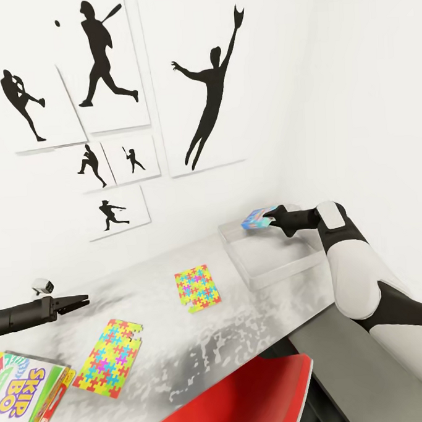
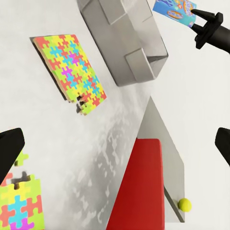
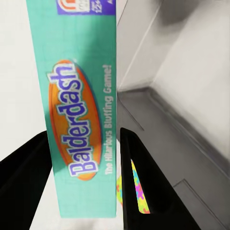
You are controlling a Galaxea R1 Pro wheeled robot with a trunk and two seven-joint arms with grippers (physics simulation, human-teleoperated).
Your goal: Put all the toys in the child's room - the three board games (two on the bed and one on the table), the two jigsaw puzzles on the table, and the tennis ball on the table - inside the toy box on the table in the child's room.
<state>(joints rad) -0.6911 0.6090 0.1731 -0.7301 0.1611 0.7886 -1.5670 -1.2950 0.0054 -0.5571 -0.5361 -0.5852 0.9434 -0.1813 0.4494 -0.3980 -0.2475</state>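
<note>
1. Gripping a flat teal Balderdash game box [image 1: 256,218], the right gripper [image 1: 272,219] hangs over the grey slope-sided toy box [image 1: 282,270].
2. Left gripper [image 1: 79,301], jaws parted, holds nothing, well apart from the toy box, near two thin puzzle boards [image 1: 198,288].

Red chair [image 1: 245,398] under the desk edge; black silhouette prints [image 1: 208,90] on white wall.

The pale grey tabletop [image 1: 253,308] is being occupied by four things: the grey toy box [image 1: 272,257] at its far right corner, one jigsaw puzzle [image 1: 198,288] mid-table, a second jigsaw puzzle [image 1: 110,358] nearer the front edge, and a Skip-Bo game box [image 1: 29,397] at the front left.
</note>
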